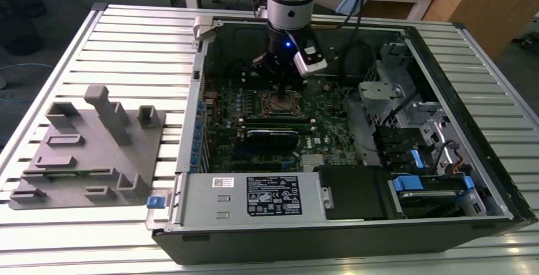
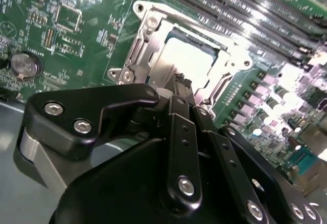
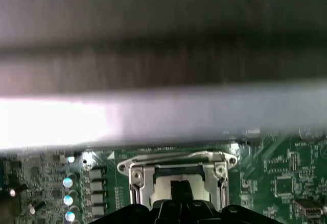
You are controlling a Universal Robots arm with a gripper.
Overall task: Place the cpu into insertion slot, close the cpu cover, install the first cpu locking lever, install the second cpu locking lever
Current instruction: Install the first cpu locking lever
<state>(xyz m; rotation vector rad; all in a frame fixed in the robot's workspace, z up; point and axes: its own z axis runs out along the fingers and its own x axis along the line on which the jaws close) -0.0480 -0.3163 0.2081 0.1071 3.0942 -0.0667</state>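
- Exterior view: my arm reaches down into the open black computer case (image 1: 497,180); a grey moulded fixture tray (image 1: 84,155) lies on the slatted table at that view's left.
- Both wrist views: the dull silver square cpu (image 2: 191,60) sits in the silver-rimmed black insertion slot (image 3: 176,175), with the thin silvery cpu cover (image 2: 150,50) lying around it.
- My black pincer (image 2: 181,83) is narrowed to a point, tips just over the cpu; I cannot tell whether they touch.

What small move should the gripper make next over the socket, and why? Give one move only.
Probably lift the gripper straight up a little: the flat silver-grey square cpu seems already seated, with the thin silvery metal cpu cover framing it, and the gripper hangs right over its middle.
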